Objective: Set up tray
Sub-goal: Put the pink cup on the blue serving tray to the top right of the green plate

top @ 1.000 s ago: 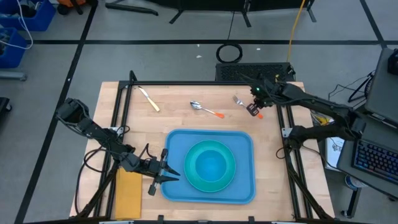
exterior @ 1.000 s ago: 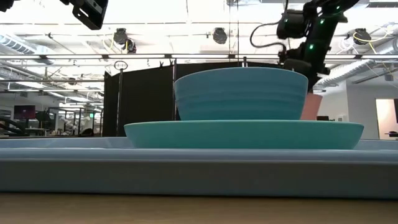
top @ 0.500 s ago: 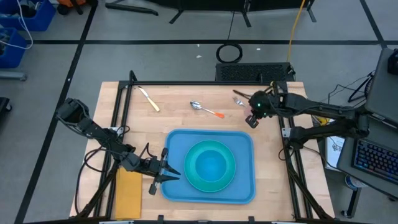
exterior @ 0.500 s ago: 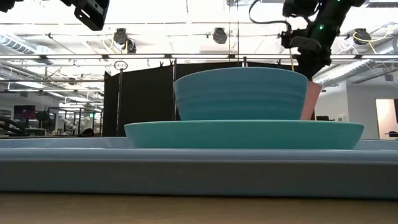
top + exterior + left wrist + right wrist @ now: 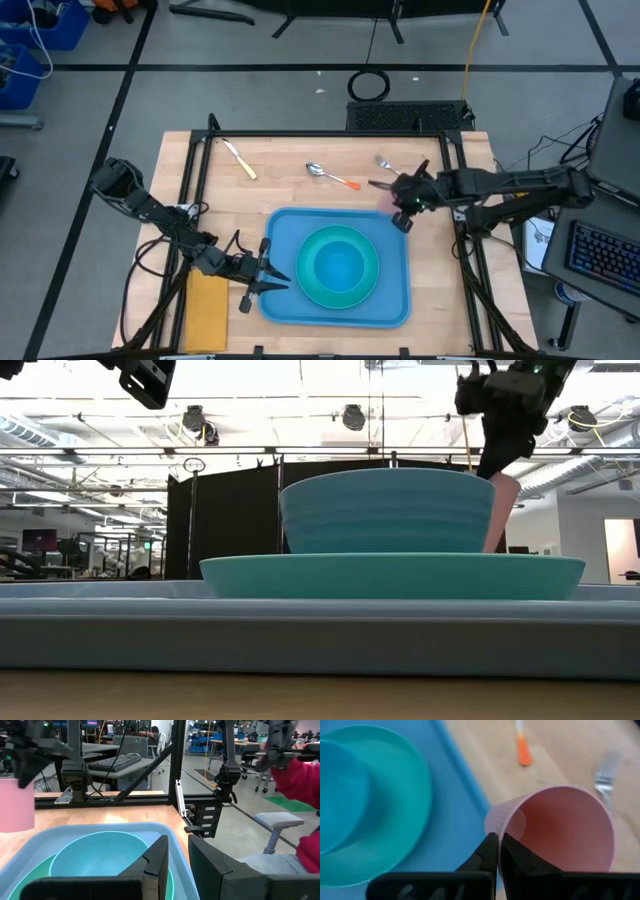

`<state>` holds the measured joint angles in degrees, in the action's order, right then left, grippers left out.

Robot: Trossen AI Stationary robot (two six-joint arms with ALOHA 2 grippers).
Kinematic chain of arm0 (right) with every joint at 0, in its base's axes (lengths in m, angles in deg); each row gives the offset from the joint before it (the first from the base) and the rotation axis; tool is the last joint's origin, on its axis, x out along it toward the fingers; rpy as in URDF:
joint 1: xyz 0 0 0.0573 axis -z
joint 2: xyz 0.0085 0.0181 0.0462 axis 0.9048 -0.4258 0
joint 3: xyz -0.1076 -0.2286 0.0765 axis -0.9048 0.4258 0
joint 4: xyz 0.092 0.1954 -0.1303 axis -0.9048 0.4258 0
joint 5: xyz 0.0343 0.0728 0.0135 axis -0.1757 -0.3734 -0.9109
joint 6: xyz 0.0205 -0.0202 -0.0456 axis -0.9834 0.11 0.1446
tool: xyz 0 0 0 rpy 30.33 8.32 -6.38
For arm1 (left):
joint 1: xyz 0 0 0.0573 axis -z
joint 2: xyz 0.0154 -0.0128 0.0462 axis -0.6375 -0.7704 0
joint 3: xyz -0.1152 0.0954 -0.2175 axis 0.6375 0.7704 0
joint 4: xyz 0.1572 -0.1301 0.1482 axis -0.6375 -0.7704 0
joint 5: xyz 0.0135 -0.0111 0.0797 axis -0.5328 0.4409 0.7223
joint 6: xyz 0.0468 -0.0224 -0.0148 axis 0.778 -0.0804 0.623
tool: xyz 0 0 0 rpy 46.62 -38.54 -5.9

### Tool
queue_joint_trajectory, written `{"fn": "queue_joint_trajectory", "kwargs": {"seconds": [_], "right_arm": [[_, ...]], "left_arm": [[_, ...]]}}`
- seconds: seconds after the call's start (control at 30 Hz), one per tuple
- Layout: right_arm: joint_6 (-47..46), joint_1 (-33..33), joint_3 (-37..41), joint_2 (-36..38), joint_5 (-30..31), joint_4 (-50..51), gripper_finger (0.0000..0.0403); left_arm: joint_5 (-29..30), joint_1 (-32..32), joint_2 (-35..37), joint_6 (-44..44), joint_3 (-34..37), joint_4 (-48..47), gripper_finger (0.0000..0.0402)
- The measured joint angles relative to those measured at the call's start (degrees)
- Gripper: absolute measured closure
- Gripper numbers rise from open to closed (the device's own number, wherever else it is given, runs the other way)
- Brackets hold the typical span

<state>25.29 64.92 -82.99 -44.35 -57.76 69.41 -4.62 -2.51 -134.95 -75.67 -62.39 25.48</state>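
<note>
Tray [image 5: 288,232] just beside right gripper [image 5: 397,208], fingers clamped on pink cup [image 5: 560,827].

tray [image 5: 285,235]: smooth blue plastic | table [image 5: 290,155]: matt wood | fork [image 5: 605,775]: metal

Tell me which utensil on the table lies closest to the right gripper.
The fork, just beyond the right gripper holding the pink cup. The orange-handled spoon lies farther toward the middle, the knife farthest.
</note>
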Motion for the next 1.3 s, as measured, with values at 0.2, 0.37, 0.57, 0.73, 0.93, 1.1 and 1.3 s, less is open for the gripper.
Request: {"fn": "queue_joint_trajectory", "kwargs": {"seconds": [0.2,0.37,0.57,0.73,0.93,1.1,1.3], "right_arm": [[-3.58,-6.54,-0.02,-1.91,-0.01,-1.41,0.0403],[-6.96,-10.35,-0.02,-4.02,-0.01,-0.79,0.0403],[-9.38,-13.7,-0.04,-6.61,-0.05,-1.04,0.0403],[-9.89,-15.72,-0.04,-8.34,-0.06,-1.15,0.0403],[-9.57,-18.29,-2.51,-11.92,0.25,0.64,0.0403],[-9.14,-19.84,-8.08,-17.56,1.76,5.23,0.0403],[-9.38,-20.13,-11.73,-24.57,1.7,10.16,0.0403]], "left_arm": [[0.0,0.0,0.0,0.0,0.0,0.02,0.0325],[0.0,0.0,0.0,-0.09,-0.02,0.02,0.0325],[0.0,0.0,0.0,-0.11,-0.02,-0.02,0.0325],[0.0,0.0,0.0,-0.11,-0.01,0.0,0.0325],[0.0,0.0,0.0,-0.13,-0.02,-0.01,0.0325],[0.0,0.0,0.0,-0.15,-0.02,0.0,0.0325],[-0.04,0.0,0.0,-0.33,-0.02,-0.08,0.0325]]}}
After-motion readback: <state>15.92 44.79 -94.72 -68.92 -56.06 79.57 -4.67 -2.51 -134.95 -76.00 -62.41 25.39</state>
